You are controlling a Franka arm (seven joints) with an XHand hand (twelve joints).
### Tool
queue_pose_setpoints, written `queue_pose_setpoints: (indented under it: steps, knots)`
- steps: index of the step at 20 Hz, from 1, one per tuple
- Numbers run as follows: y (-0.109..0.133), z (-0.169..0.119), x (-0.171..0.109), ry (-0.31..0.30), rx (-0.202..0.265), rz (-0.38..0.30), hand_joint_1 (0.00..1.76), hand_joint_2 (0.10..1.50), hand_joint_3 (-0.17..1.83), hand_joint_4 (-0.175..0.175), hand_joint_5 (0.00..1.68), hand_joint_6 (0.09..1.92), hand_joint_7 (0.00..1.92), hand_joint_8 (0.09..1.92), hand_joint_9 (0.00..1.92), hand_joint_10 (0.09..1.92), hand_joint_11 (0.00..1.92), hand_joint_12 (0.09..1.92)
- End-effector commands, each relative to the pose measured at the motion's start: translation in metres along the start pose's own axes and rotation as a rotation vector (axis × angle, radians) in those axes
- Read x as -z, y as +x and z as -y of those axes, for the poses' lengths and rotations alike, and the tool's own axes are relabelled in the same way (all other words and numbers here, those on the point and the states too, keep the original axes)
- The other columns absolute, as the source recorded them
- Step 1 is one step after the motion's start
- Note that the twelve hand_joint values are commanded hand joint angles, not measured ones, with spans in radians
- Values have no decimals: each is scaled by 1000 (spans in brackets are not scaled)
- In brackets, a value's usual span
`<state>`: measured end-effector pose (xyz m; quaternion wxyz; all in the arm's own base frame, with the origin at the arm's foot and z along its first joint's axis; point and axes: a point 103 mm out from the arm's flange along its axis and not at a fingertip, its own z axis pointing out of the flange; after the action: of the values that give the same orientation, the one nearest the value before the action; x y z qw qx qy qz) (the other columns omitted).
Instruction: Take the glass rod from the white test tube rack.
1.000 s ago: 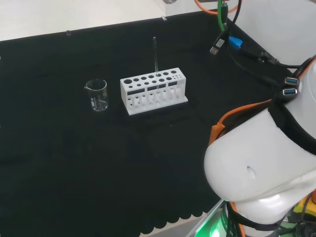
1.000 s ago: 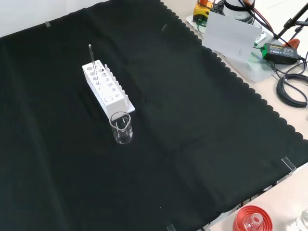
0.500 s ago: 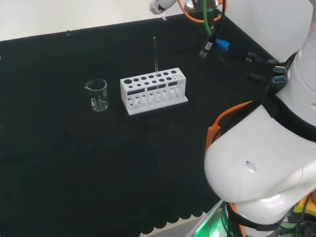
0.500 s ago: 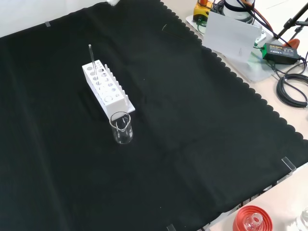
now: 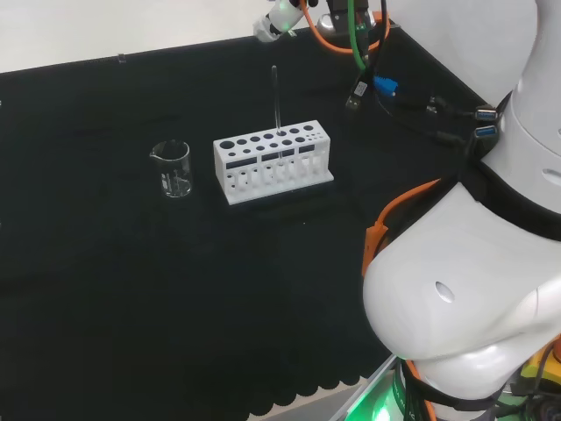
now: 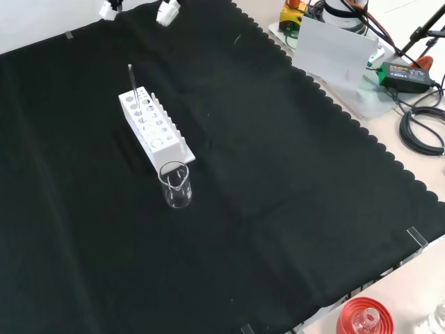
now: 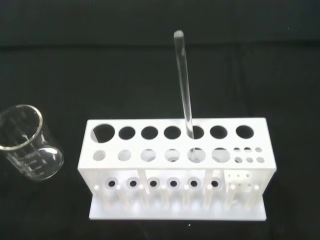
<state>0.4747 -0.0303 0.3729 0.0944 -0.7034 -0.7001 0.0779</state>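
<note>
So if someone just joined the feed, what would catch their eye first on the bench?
The white test tube rack near the middle of the black cloth, with the glass rod standing upright in one of its holes. Next, the clear beaker just left of the rack in the head view, apart from it. Then the hand, its white fingertips entering at the top of the front view, not yet at the rod.

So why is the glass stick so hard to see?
It's clear glass on black cloth. In the head view the glass rod is a thin pale streak above the white rack; in the front view, fainter still; in the wrist view it's close, and light catches its rounded tip.
</note>
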Motion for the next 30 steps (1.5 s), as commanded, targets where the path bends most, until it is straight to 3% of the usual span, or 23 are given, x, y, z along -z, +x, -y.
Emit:
queue_pose_setpoints:
  steps: [1, 18, 30]
  knots:
    - [0, -5, -15, 30, 4, -11, 523, 819, 434, -72, 298, 87, 222, 823, 398, 926, 228, 1488]
    - [-4, -28, -49, 99, 52, -47, 530, 814, 427, -73, 330, 87, 224, 817, 443, 928, 266, 1483]
    - [-5, -39, -55, 90, 61, -47, 566, 823, 427, -79, 363, 87, 225, 814, 492, 919, 313, 1465]
